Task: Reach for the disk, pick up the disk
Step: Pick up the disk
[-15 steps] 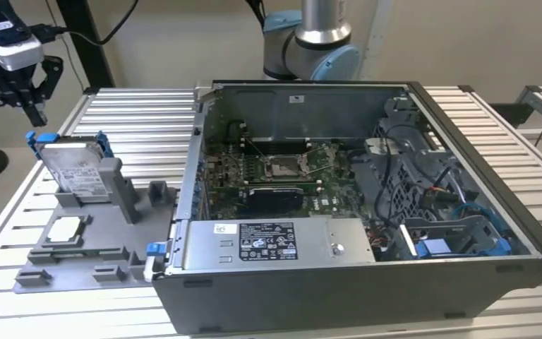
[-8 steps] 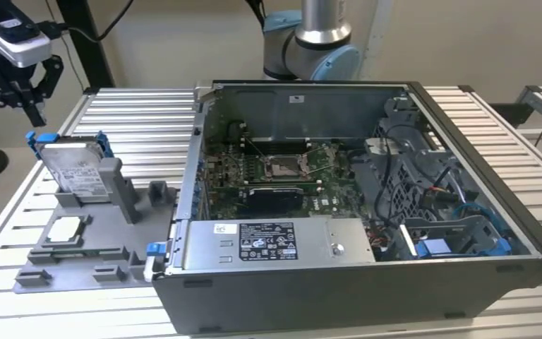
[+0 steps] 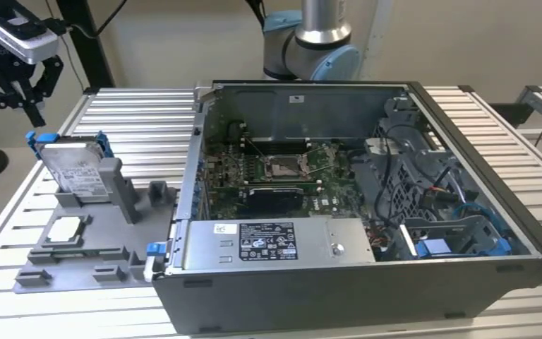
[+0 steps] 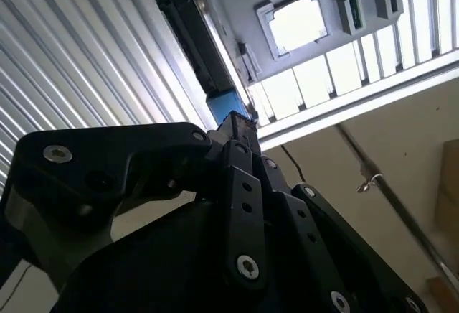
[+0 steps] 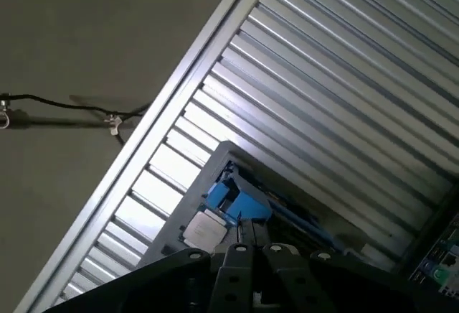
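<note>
The disk (image 3: 73,168) is a silver-grey hard drive with a white label and blue rails. It stands on edge in a slot at the far end of the grey fixture (image 3: 111,212), at the exterior view's left. My gripper (image 3: 28,106) hangs in the air just above and beyond the disk's upper far corner, apart from it and holding nothing. In the second wrist view the gripper (image 4: 235,123) points at the blue end of the disk (image 4: 201,33). In the first wrist view the gripper (image 5: 251,240) sits close over the disk's blue rail (image 5: 237,202).
A small white-silver chip (image 3: 65,229) lies in the fixture in front of the disk. An open computer case (image 3: 346,205) with its motherboard takes up the middle and right of the ribbed metal table (image 3: 139,113). The arm's base (image 3: 313,42) rises behind the case.
</note>
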You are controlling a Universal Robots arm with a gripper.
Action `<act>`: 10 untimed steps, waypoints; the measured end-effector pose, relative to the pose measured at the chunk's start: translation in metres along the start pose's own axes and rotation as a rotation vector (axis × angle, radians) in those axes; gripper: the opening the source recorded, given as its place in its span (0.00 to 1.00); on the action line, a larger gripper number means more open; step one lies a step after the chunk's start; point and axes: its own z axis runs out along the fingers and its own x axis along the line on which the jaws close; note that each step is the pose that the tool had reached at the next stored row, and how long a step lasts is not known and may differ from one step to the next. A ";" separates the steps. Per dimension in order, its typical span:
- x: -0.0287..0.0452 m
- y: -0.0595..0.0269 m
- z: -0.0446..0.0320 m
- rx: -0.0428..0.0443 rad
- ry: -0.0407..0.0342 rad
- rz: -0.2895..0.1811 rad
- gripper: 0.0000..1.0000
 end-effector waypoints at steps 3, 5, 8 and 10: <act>0.0000 0.0001 0.0000 0.0001 0.0021 -0.055 0.00; 0.0000 0.0000 0.0000 0.0002 0.0034 -0.091 0.00; 0.0000 0.0000 0.0000 0.0003 0.0055 -0.146 0.00; 0.0000 0.0001 0.0000 0.0003 0.0068 -0.183 0.00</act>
